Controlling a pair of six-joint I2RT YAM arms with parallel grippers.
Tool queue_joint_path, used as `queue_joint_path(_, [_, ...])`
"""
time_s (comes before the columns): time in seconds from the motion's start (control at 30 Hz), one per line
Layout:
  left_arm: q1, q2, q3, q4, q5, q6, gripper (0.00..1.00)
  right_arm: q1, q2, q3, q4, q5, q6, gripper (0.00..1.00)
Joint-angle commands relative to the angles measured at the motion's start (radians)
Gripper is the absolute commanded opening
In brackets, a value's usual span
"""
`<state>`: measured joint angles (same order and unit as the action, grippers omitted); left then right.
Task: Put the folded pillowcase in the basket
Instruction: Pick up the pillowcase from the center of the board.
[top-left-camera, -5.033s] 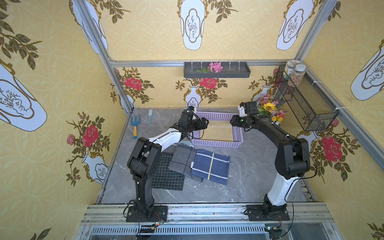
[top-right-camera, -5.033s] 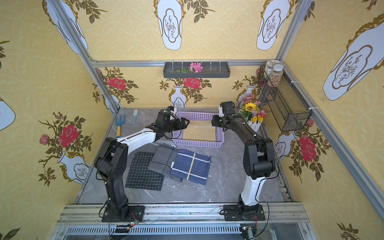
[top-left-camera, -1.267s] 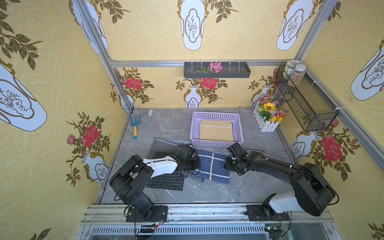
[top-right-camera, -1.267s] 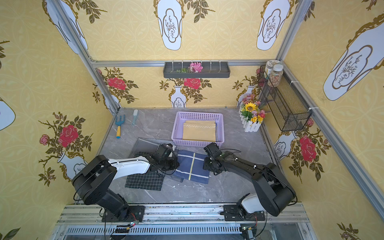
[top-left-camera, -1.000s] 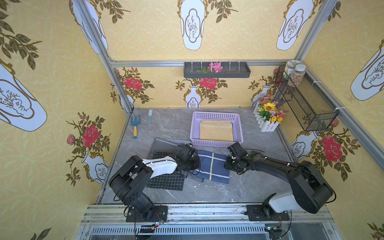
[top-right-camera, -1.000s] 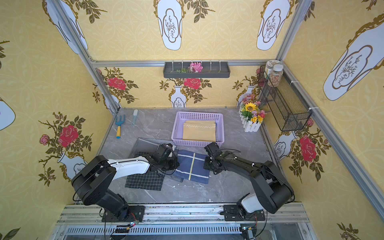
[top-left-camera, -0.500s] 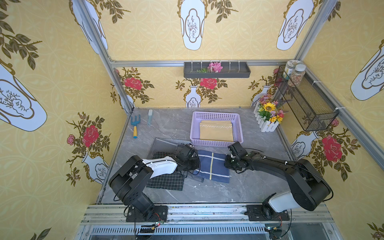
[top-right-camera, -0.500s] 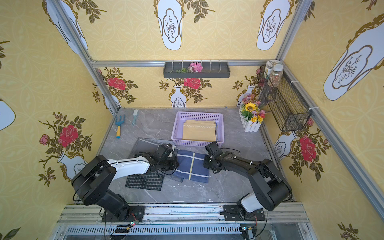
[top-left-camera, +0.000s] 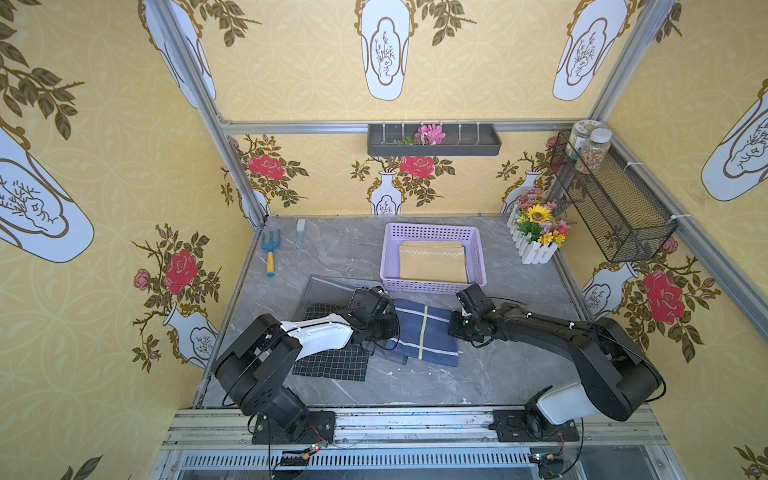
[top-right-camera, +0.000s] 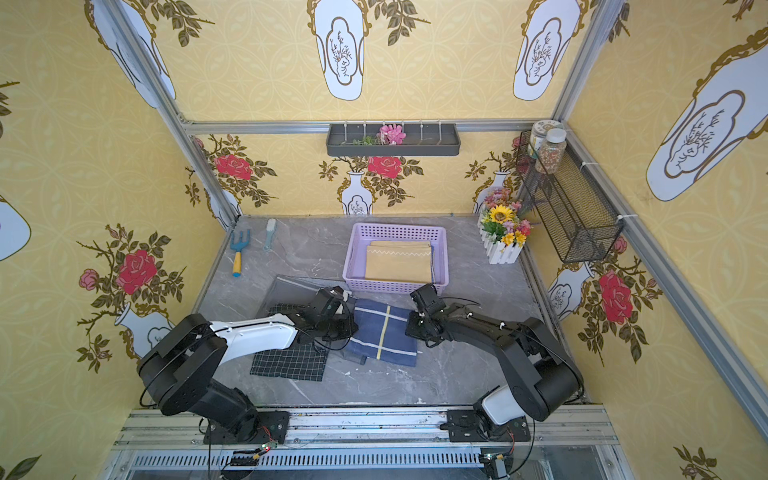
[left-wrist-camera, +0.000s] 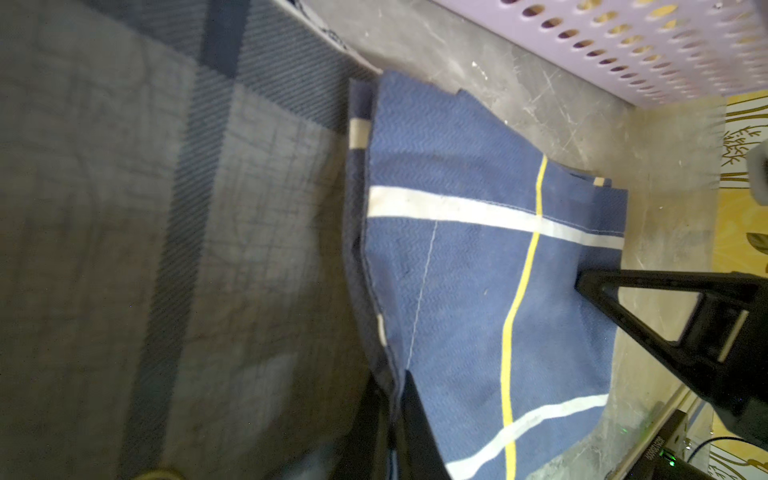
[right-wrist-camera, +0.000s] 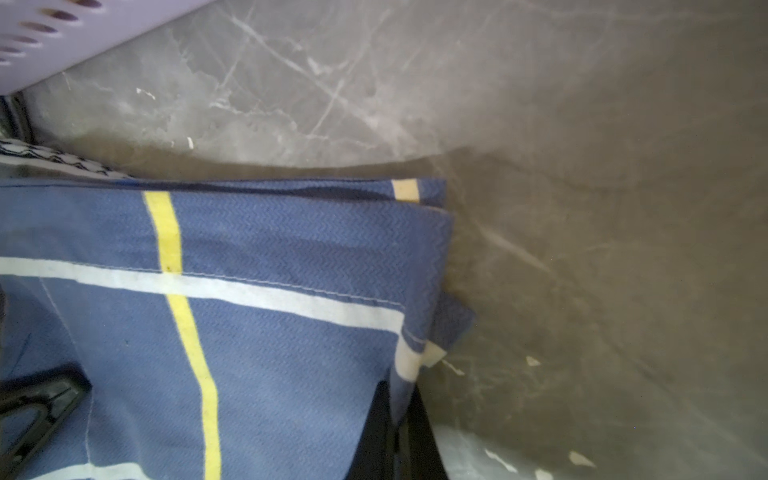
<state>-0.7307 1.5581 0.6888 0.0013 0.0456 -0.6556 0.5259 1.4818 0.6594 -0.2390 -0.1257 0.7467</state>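
The left gripper (left-wrist-camera: 392, 388) was found clamped fully down on the left edge of the folded pillowcase (top-left-camera: 424, 332), with blue cloth pinched between its jaws. The right gripper (right-wrist-camera: 398, 401) was likewise closed tight on the opposite edge, so the cloth was held at both sides. The pillowcase lay on the table (top-left-camera: 498, 374), spanning between the two claws, its yellow stripe running toward the basket (top-left-camera: 430, 286). The basket stood just beyond the cloth's far edge, its near wall roughly parallel to the line between the claws; neither arm was markedly nearer. A folded yellow cloth (top-left-camera: 432, 262) covered most of its floor. Judgement: the move calls for a joint lift over the near wall, then forward. On the left, the pillowcase's edge lay over a grey cloth (top-left-camera: 328, 291), with a black checked cloth (top-left-camera: 332, 365) just beside; either might drag. The flower planter (top-left-camera: 536, 241) stood well apart to the right, and the room above the basket was open.
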Motion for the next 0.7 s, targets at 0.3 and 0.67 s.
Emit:
queue_joint_path(0.3, [0.001,-0.054,-0.026,0.031,-0.016,-0.017,0.0,0.016,-0.089,-0.011,-0.085,0.03,-0.033,0.0])
queue_joint_path(0.67, [-0.001,-0.153,-0.054,0.067,0.004,-0.012,0.0,0.023,-0.278,-0.044,-0.115,0.07,-0.023,0.0])
